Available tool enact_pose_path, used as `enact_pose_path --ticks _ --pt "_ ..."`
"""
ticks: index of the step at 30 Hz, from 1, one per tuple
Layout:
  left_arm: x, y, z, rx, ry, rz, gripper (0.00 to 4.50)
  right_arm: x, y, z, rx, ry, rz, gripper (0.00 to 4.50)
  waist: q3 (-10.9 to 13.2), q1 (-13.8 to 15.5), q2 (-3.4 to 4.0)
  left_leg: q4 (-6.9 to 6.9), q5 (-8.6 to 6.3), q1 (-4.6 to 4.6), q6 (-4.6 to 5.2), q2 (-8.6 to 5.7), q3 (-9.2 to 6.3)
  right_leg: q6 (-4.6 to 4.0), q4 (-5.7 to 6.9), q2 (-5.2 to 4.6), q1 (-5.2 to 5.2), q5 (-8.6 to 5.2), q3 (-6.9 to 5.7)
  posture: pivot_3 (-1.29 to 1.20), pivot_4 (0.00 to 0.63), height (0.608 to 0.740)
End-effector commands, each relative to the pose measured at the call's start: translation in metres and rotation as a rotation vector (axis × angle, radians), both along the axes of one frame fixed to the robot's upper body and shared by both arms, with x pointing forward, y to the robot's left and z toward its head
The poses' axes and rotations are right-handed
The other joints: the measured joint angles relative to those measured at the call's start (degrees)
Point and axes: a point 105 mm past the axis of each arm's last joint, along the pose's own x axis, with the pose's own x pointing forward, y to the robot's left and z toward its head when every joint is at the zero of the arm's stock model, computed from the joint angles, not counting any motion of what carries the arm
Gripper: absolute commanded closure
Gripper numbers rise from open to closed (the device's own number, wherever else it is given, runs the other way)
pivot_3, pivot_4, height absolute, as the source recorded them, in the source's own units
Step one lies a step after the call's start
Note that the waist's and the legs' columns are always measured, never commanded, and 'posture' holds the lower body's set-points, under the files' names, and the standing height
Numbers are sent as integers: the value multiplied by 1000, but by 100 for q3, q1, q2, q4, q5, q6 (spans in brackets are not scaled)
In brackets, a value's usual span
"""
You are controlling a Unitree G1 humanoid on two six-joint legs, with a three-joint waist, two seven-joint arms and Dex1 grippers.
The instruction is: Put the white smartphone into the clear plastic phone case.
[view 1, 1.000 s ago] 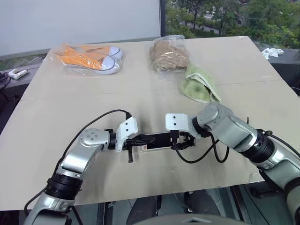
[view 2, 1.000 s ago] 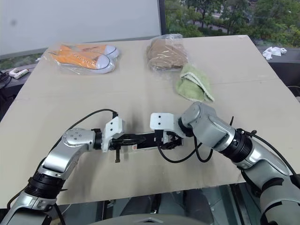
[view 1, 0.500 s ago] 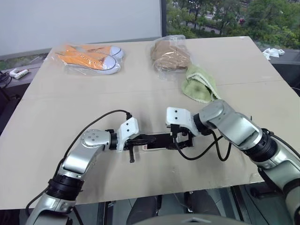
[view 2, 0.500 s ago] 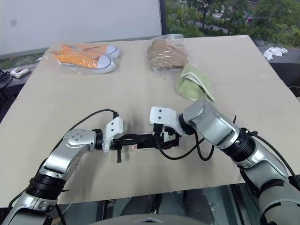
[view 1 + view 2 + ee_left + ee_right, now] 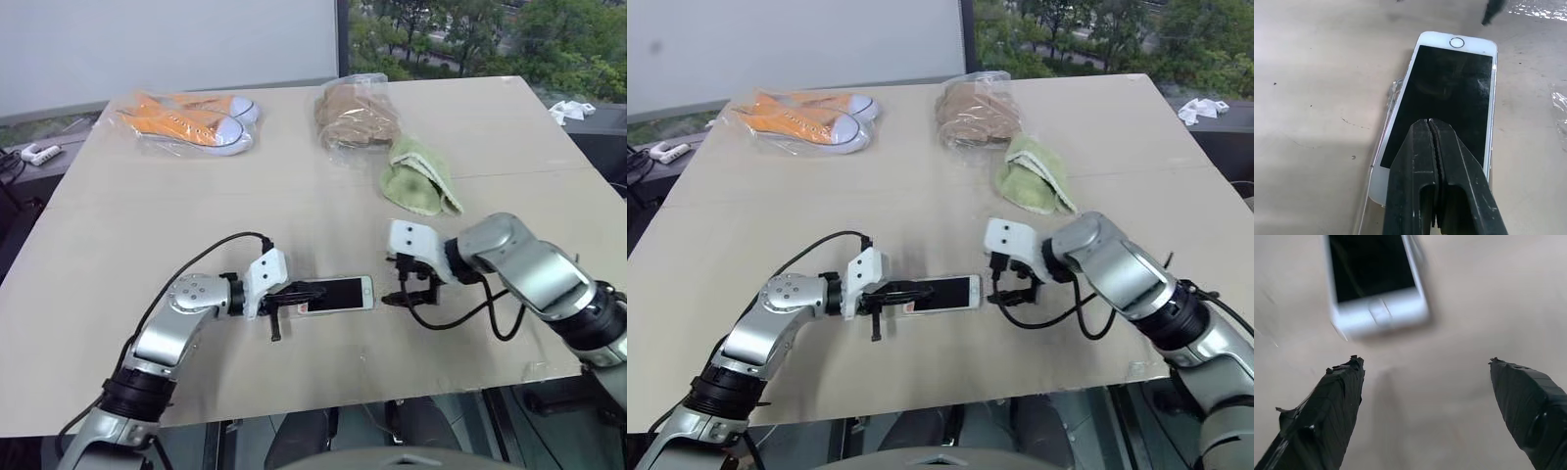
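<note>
Evidently the white smartphone (image 5: 1449, 93) lay not seated in but on the clear plastic phone case (image 5: 1392, 95) on the table (image 5: 294, 211), shifted toward its home-button end.
The left claw (image 5: 1432, 161) had its fingers pressed together, tips resting on the phone's dark screen at the left end; whether it bore down with force could not be told. The right claw (image 5: 1425, 364) stood spread wide and empty, just right of the phone's home-button end and apart from it. A sliver of case edge showed along the phone's far side in the left wrist view, so the phone was not seated. In my judgement, the step would be done well by lining the phone up with the case and pressing evenly along each edge and corner while the left claw steadied the phone, avoiding any sideways shove that might slide both across the table.
</note>
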Motion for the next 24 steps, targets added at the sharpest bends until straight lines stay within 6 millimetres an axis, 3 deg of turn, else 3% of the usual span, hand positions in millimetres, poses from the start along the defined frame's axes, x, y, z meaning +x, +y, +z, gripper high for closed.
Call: enact_pose_path --ticks 1,5,7,9,21,24 --pt "-10 21 -41 109 150 75 4500 3 5 12 41 -50 5 731 -4 -12 7 0 0 2 0 0 1 0 0 0 2 0 1 0 150 740" --pt "-2 25 -34 103 137 100 4500 3 12 11 71 -43 0 2624 -7 1 10 -1 0 5 0 2 1 0 2 1 5 0 0 0 150 740" --pt "1 25 -30 106 130 98 4500 3 15 9 84 -43 -3 3816 -8 5 9 0 0 5 1 1 1 0 2 1 6 0 -1 0 150 740" --pt "3 26 -26 109 126 97 4500 3 17 7 88 -48 -2 4472 -8 6 9 1 0 5 1 1 1 0 2 1 6 0 -1 0 150 740" --pt "6 28 -8 131 108 94 4500 -4 38 4 71 -62 92 4472 -7 1 11 -1 0 2 0 0 0 0 0 1 3 0 -1 0 150 740" --pt "10 21 8 75 69 100 4500 -3 39 4 61 -69 99 4472 -6 2 11 0 0 0 0 0 0 0 -1 1 2 0 -2 0 150 740"
